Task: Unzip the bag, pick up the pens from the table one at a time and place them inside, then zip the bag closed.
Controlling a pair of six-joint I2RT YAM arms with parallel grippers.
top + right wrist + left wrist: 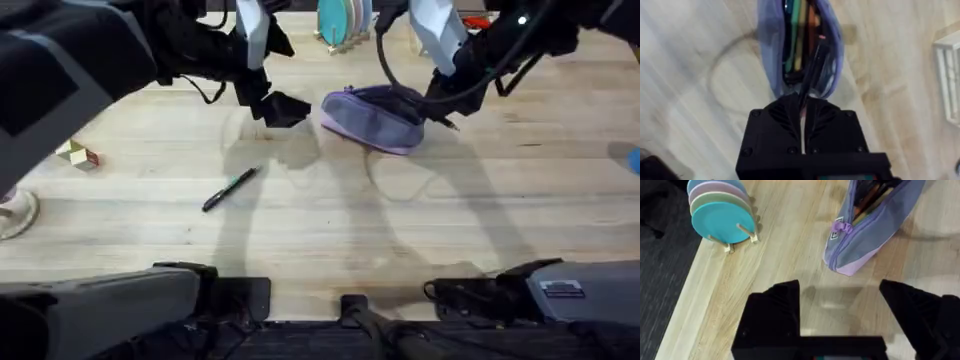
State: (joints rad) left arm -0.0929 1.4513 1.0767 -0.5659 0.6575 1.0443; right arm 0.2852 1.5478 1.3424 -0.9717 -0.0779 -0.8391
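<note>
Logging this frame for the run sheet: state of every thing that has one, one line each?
bag: unzipped, mouth open, coloured pens inside.
pen on the table: lying flat, not picked up.
pen in the right gripper: held, tip over the open bag.
left gripper: open, empty, beside the bag.
right gripper: shut on a pen.
plates: standing on edge in a wooden rack.

The bag lies mid-counter, far side; one pen lies nearer, to its left; plates stand behind.
</note>
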